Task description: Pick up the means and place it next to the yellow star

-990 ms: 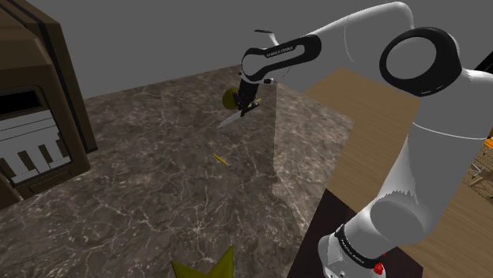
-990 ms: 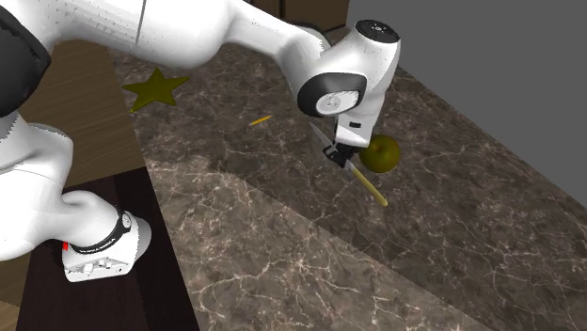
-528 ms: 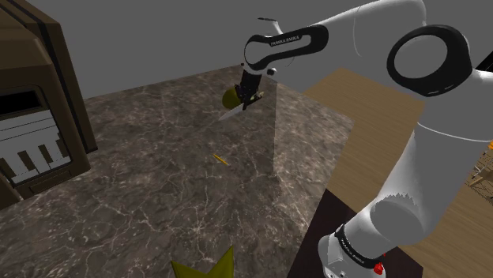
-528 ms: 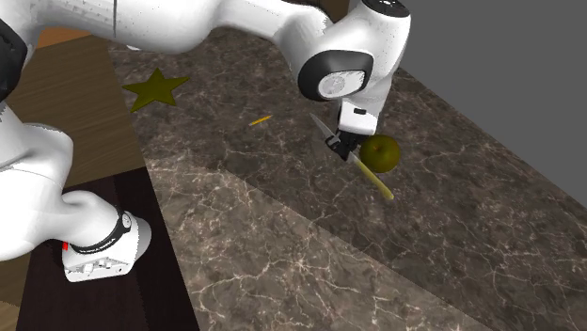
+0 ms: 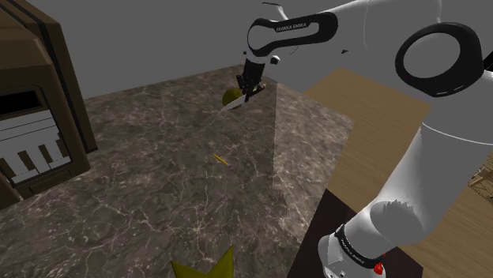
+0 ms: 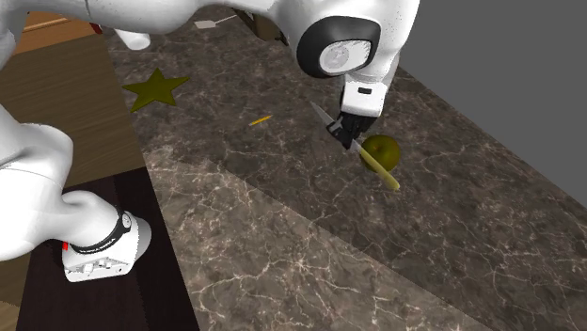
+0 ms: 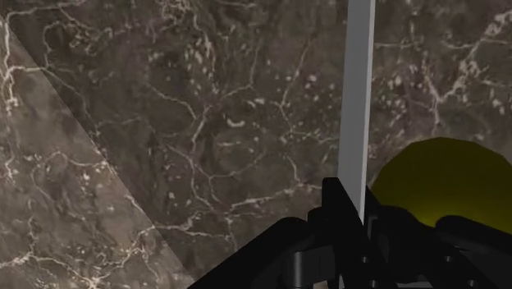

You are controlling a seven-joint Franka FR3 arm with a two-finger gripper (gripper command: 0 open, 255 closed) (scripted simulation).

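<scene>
Knife [image 6: 376, 169] is up off the marble counter [image 6: 282, 244], tilted, gripper [image 6: 350, 132] clamped shut on it near where the grey blade meets the yellow handle. An olive-yellow ball [image 6: 386, 146] sits on the counter just beside the handle. A small yellow sliver [image 6: 261, 119] lies further off. The star [image 6: 155, 87] is well apart, near the counter edge.

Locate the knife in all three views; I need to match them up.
Shoulder view: upper middle, knife clamped in the claw, grey blade pointing down-left.
Second exterior view: right of centre, blade up-left, yellow handle down-right.
Wrist view: grey blade running straight out from the claw.
Shared landmark: the olive round object appears right next to the knife in every view.
</scene>
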